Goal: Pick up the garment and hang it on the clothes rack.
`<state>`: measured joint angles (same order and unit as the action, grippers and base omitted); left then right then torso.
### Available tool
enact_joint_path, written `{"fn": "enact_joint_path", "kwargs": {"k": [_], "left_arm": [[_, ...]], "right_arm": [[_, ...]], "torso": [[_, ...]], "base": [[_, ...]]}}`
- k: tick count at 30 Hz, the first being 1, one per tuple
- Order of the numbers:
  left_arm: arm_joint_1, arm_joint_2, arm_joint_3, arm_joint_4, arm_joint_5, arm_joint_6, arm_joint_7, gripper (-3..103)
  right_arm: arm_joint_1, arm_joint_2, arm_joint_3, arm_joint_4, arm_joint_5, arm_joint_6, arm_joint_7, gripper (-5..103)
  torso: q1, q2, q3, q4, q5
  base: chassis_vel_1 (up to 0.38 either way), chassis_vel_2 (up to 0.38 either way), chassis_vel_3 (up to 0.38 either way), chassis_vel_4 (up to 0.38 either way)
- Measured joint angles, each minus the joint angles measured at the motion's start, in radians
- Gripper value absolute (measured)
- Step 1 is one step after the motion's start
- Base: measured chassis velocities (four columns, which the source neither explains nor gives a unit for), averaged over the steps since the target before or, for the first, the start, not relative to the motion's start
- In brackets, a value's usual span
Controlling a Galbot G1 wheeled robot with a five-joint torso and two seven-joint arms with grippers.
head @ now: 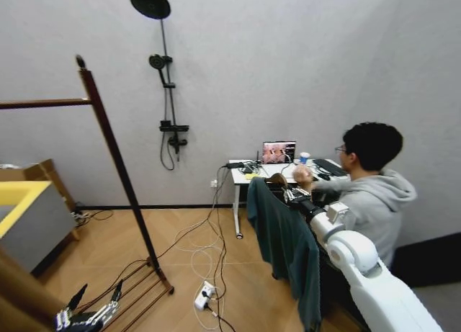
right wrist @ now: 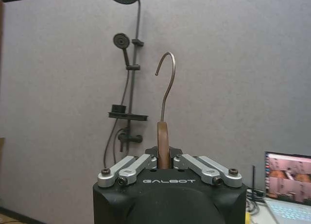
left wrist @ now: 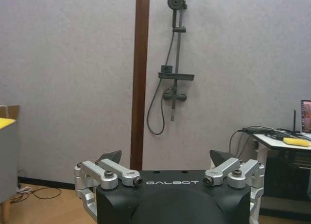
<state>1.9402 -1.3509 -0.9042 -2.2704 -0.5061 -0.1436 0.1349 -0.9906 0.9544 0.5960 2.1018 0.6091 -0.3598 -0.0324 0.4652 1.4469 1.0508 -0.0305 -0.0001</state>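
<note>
The garment (head: 288,238), a dark teal jacket, hangs on a wooden hanger (right wrist: 164,139) well right of the clothes rack. My right gripper (head: 287,190) is shut on the hanger's neck, and in the right wrist view the right gripper (right wrist: 164,158) has the metal hook (right wrist: 168,80) rising above it. The clothes rack (head: 119,170) stands at the left, with a slanted dark upright, a top bar (head: 43,103) and a slatted bottom shelf (head: 133,292). My left gripper (head: 97,292) hangs low by the shelf, open and empty. Beyond the left gripper (left wrist: 166,158) rises the rack's upright (left wrist: 141,78).
A shower fixture (head: 167,80) is mounted on the grey wall. A white desk (head: 248,175) with a laptop (head: 279,152) stands behind the garment. Cables and a power strip (head: 204,296) lie on the wood floor. A grey armchair with a yellow inside (head: 25,213) sits far left.
</note>
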Motion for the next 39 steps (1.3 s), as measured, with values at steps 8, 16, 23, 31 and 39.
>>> {"fn": "enact_joint_path", "kwargs": {"k": [8,16,23,31,39], "left_arm": [[0.000,0.000,0.000,0.000,0.000,0.000,0.000,100],[0.000,0.000,0.000,0.000,0.000,0.000,0.000,100],[0.000,0.000,0.000,0.000,0.000,0.000,0.000,100],[0.000,0.000,0.000,0.000,0.000,0.000,0.000,100],[0.000,0.000,0.000,0.000,0.000,0.000,0.000,100]], "right_arm": [[-0.029,0.010,-0.012,0.060,-0.008,-0.014,-0.016,9],[-0.055,0.010,-0.012,0.086,-0.015,-0.005,-0.028,9],[-0.056,0.009,-0.013,0.088,-0.012,0.007,-0.038,9],[-0.064,0.010,-0.019,0.080,-0.033,0.056,-0.044,9],[-0.063,0.003,-0.018,0.082,-0.039,0.063,-0.047,9]], "torso": [[0.000,0.000,0.000,0.0001,0.0001],[0.000,0.000,0.000,0.0000,0.0001],[0.000,0.000,0.000,0.0000,0.0002],[0.000,0.000,0.000,0.0001,0.0001],[0.000,0.000,0.000,0.0000,0.0001]], "base": [[0.089,0.097,0.110,0.098],[0.133,0.110,0.122,0.121],[0.117,0.139,0.146,0.112],[0.039,0.189,0.215,0.050],[0.001,0.246,0.262,0.001]]}}
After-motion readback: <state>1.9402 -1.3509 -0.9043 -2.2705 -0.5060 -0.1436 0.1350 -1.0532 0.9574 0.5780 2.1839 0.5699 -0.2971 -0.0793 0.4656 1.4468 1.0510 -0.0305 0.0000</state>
